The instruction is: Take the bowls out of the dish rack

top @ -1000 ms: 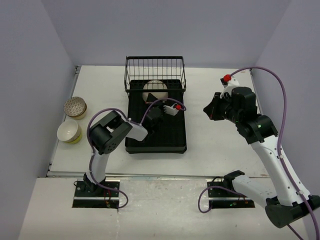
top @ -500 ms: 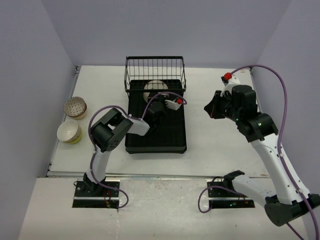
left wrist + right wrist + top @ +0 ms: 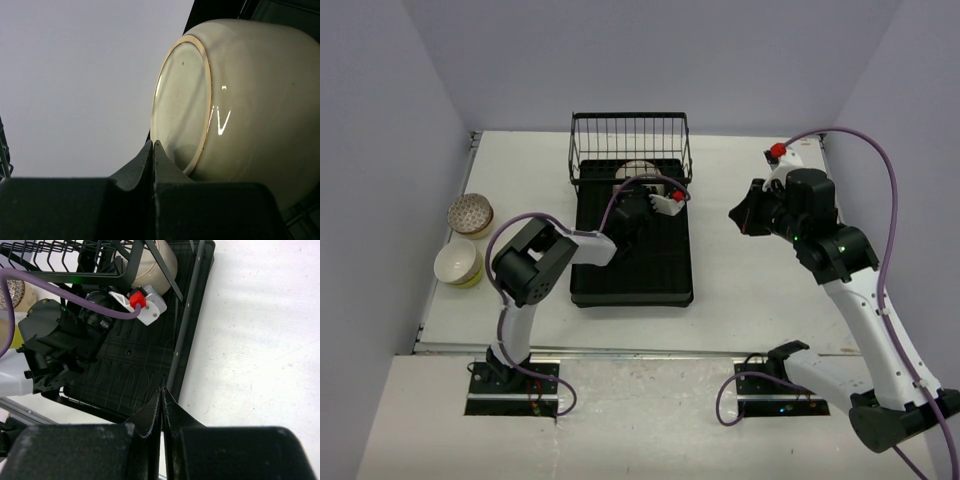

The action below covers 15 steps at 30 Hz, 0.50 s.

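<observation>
Left tool (image 3: 152, 146) - fingers pressed together, nothing between them. It sits inside the dish rack (image 3: 660, 270), tips aimed at the far end under the wire basket (image 3: 630, 128).

Cream bowl (image 3: 250, 100) is just ahead of the left tool tips and off to their right, nearly touching; can't tell if there is contact. The bowl lies on its side, so its axis runs across the tool's line of reach. The gold-edged foot ring (image 3: 182, 100) faces the tool's left, and the rim is out of frame on the right.

Right tool (image 3: 161, 395) - fingers together too, holding nothing, hanging over the table (image 3: 750, 280). The rack's near right edge is just ahead of it and the bowl is well ahead.

Left arm is clearly the nearer one. Judgement: the fingers need to part and straddle the bowl wall or foot before any lift.

2 bowls are on the table well behind and left of the left tool - patterned bowl (image 3: 470, 212) and lime-yellow bowl (image 3: 457, 262). Only 3 bowls visible.
</observation>
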Motion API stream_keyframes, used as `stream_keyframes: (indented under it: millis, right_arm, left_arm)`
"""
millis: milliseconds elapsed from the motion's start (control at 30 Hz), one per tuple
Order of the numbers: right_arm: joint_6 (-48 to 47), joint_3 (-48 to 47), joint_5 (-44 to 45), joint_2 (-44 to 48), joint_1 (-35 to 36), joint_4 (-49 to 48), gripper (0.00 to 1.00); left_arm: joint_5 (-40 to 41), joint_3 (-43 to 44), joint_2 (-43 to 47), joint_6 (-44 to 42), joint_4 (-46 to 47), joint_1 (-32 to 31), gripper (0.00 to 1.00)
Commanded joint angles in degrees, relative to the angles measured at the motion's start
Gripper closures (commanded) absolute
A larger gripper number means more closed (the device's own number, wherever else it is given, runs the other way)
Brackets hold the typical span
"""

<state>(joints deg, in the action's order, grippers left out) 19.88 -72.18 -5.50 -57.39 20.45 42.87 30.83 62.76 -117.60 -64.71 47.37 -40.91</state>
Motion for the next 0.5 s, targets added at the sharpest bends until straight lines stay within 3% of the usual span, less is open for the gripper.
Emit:
stream_keyframes:
  millis: [0, 467]
  right_arm:
    - [0.0, -2.6, 1.0, -0.2, -0.2, -0.3, 1.00]
    - [1.5, -2.4, 1.0, 1.3, -0.2, -0.9, 1.00]
  left_arm:
    - [-0.2, -3.1, 2.0, 5.7, -8.3, 0.3, 1.00]
    - [4.1, -12.9, 10.1, 11.2, -13.5, -2.9, 1.00]
